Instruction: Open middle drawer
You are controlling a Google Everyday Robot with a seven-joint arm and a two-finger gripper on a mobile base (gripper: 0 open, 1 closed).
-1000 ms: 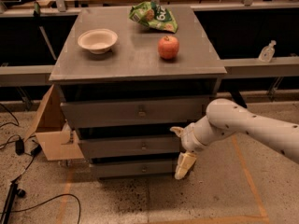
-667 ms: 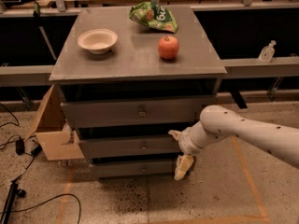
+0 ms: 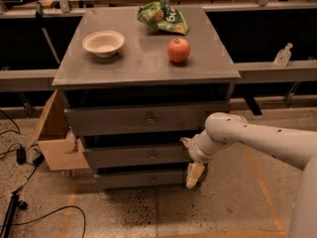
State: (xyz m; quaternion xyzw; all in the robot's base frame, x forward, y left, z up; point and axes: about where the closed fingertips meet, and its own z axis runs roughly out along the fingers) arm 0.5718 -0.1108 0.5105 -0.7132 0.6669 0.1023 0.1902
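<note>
The grey cabinet [image 3: 143, 63] has three drawers stacked one above another. The middle drawer [image 3: 124, 156] is a long flat grey front with a small central knob [image 3: 152, 155]. It sits further back than the top drawer's front. My gripper [image 3: 190, 158] is at the right end of that drawer front, reaching in from the right on a white arm [image 3: 247, 135]. Its fingers are spread apart. One fingertip [image 3: 185, 142] is at the drawer's upper edge and the other [image 3: 194, 175] hangs below its lower edge. It holds nothing.
On the cabinet top are a white bowl [image 3: 103, 42], a red apple [image 3: 179, 50] and a green snack bag [image 3: 162, 17]. An open cardboard box [image 3: 54, 133] stands at the cabinet's left. Cables [image 3: 20, 157] lie on the floor. A small bottle [image 3: 283, 56] stands on the right ledge.
My arm has shifted slightly left, bringing the gripper closer against the right end of the middle drawer. The drawers have not moved.
</note>
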